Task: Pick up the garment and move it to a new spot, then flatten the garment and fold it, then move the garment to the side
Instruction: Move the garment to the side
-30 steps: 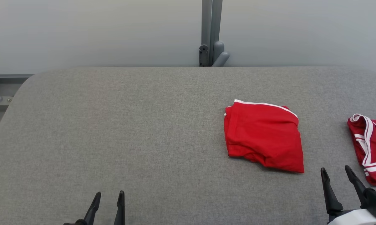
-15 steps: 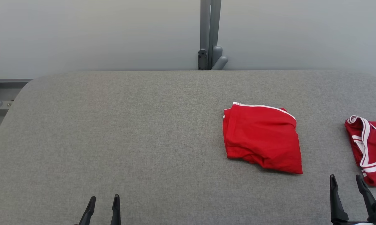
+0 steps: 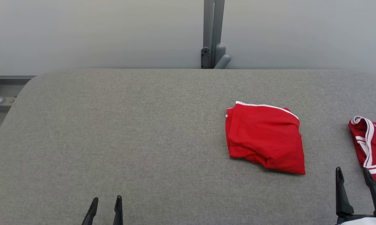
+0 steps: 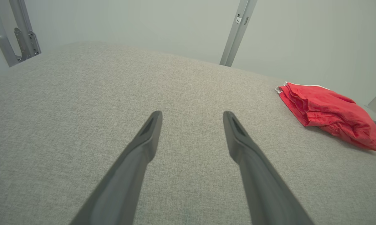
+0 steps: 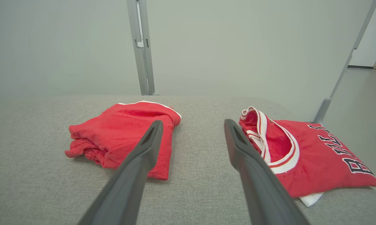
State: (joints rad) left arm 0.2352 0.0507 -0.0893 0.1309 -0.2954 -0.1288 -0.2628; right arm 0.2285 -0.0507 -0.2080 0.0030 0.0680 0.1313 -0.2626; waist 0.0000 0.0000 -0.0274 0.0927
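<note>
Left gripper hovers over the grey table, its 2 fingers apart; the folded red garment (likely shorts, seemingly unfinished) lies right of centre; the right gripper, likewise spread and empty, waits beside the red jersey.

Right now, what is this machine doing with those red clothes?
Nothing is held. The robot's left gripper and right gripper both hover open above the grey table. A folded red garment lies on its right half, and a red jersey with white trim lies further right. The right gripper points at the gap between them.
</note>
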